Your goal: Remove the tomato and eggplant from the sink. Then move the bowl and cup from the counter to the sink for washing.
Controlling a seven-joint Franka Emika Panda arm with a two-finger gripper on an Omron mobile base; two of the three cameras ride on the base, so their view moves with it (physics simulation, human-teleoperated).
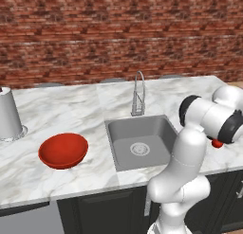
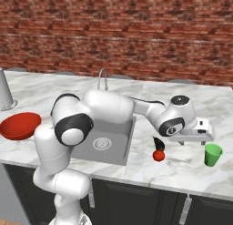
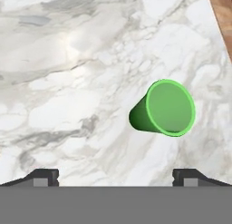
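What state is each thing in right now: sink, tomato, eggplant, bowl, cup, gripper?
sink: basin holds nothing, drain bare.
tomato: out of the sink, on the counter to its right.
eggplant: on the counter right behind the tomato.
bowl: upright on the counter left of the sink.
cup: upright on the counter, not held.
gripper: open, above the counter near the cup.

Counter (image 1: 71, 110): white grey-veined marble over dark cabinets, brick wall at far edge. Sink (image 1: 124, 133) recessed mid-counter, faucet (image 1: 138, 93) at its far rim. Left of sink: red bowl (image 1: 63, 150) upright on marble; further left, grey cylindrical container (image 1: 9, 113) near far-left edge. Right of sink: tomato (image 2: 158, 155) and eggplant (image 2: 159, 143) just beside each other, eggplant on far side; green cup (image 2: 212, 154) upright further right, apart from both.
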